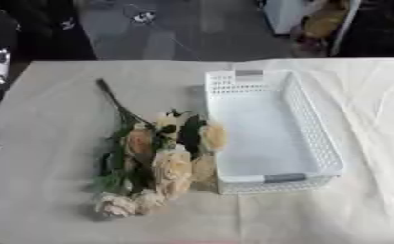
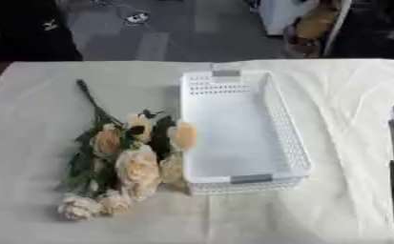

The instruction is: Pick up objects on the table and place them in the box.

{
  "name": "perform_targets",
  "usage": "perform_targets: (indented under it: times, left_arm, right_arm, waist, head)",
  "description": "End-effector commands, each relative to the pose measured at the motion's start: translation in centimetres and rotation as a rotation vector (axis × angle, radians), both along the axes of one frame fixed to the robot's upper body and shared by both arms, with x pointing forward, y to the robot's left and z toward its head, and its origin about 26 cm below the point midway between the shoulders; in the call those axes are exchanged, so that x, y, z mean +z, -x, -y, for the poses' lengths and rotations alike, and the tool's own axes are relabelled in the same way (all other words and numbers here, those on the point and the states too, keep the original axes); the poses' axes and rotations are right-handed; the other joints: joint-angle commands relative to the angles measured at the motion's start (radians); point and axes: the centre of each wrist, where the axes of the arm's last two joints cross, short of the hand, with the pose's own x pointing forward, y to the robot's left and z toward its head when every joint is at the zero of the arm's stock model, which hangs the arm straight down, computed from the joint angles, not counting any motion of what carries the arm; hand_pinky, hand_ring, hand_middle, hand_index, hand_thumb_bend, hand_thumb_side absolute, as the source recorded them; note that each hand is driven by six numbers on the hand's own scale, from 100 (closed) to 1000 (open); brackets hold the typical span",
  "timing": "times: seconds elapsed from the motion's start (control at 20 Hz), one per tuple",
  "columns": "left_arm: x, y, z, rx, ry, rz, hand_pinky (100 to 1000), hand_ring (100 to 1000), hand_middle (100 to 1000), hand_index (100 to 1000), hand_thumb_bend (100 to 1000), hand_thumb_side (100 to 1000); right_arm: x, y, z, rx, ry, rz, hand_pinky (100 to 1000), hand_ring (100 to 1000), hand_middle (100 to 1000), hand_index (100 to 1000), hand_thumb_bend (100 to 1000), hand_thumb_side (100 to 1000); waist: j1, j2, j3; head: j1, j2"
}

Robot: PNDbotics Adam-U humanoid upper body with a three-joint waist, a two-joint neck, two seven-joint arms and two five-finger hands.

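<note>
I seem to be in a lab or test room, not a home. My counter (image 1: 58,95) is draped in a creased cream cloth (image 2: 350,95), staged for trials. Beyond it lies bare grey floor (image 1: 175,33) with loose cables (image 1: 141,16) and a white cabinet (image 1: 283,14).

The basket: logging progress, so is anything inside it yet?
No, the white basket shows only its bare floor; the flower bouquet lies beside it.
</note>
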Motion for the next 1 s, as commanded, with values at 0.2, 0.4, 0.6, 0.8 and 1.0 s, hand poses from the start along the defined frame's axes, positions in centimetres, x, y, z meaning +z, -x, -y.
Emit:
perform_targets:
  times: [0.2,0.4,0.6,0.8,1.0]
  left_arm:
    - [6.2,1.3,-5.0,0.222,-0.605,-0.004,631,676,100,820,100,486]
    - [11.7,2.0,-5.3,0.366,-1.308,0.059,670,576,100,811,495,399]
    - [11.4,1.9,-4.8,0.398,-1.474,0.017,687,597,100,811,546,449]
    - [10.3,1.8,-4.6,0.363,-1.517,-0.039,695,619,100,810,542,490]
    - [8.9,1.8,-4.6,0.307,-1.465,-0.167,688,701,100,809,400,576]
  right_arm:
    - [0.7,0.3,0.3,-0.018,0.039,0.004,623,813,794,865,100,665]
    - [0.8,0.5,0.8,-0.039,0.061,-0.002,624,814,792,866,100,662]
    - [0.8,0.5,0.8,-0.050,0.062,-0.001,621,811,788,871,100,667]
    - [0.8,0.5,0.8,-0.051,0.065,-0.004,620,810,784,877,100,667]
    - [0.8,0.5,0.7,-0.047,0.069,-0.004,620,807,780,878,100,664]
  waist:
    - [0.021,-0.017,-0.009]
    - [0.037,-0.022,0.000]
    - [0.039,-0.021,-0.005]
    - [0.039,-0.021,-0.006]
    - [0.040,-0.023,-0.006]
  head:
    - [0.002,-0.002]
    - [-0.016,-0.002]
    - [-0.023,-0.002]
    - [-0.023,-0.002]
    - [-0.021,-0.002]
